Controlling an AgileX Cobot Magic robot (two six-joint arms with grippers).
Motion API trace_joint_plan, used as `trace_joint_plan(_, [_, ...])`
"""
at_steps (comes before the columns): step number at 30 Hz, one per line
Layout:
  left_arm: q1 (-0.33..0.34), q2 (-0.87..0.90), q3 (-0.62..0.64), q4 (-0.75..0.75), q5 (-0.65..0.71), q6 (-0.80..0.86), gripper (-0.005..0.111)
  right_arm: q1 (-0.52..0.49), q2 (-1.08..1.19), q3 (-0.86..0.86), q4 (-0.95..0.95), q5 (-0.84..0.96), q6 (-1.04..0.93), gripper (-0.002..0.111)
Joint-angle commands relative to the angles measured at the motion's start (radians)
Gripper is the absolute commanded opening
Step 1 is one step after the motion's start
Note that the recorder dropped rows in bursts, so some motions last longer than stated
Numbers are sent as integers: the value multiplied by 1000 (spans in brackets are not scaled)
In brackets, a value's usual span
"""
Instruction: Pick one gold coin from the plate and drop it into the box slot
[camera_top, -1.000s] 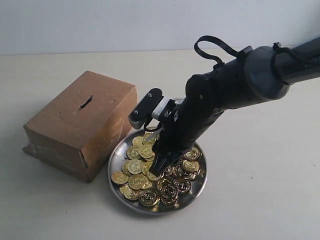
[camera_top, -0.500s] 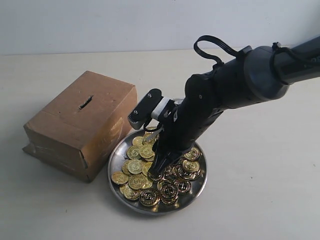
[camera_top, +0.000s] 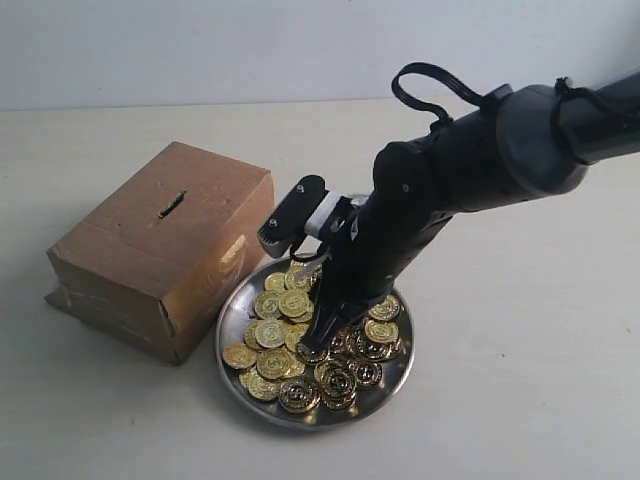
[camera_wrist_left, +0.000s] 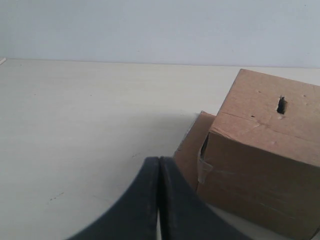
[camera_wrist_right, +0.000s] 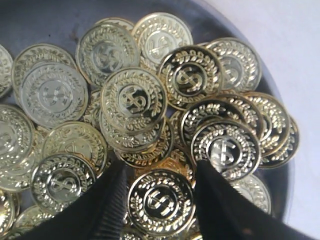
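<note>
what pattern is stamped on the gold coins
A dollar sign inside a leafy wreath; the coins show best in the right wrist view.

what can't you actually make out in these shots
- Exterior view: the right gripper has its tips buried among the coins; the arm hides part of the plate.
- Right wrist view: whether the fingers pinch the coin between them; their tips show on either side of it.
- Left gripper: outside the exterior view.

Coins (camera_top: 270, 333) lie in the plate (camera_top: 233, 317), right of the box (camera_top: 150, 255).
</note>
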Motion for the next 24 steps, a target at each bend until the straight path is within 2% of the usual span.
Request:
trace_joint_plan(1, [3, -4, 0, -9, -5, 1, 0, 2, -64, 2, -9, 30, -4, 19])
trace_joint_plan(9, [3, -4, 0, -9, -5, 1, 0, 2, -163, 2, 8, 187, -69, 19])
trace_joint_plan(15, [3, -4, 0, -9, -5, 1, 0, 12, -250, 2, 166, 262, -235, 19])
trace_joint_plan(24, [3, -4, 0, -9, -5, 1, 0, 137, -371, 2, 185, 314, -284, 19])
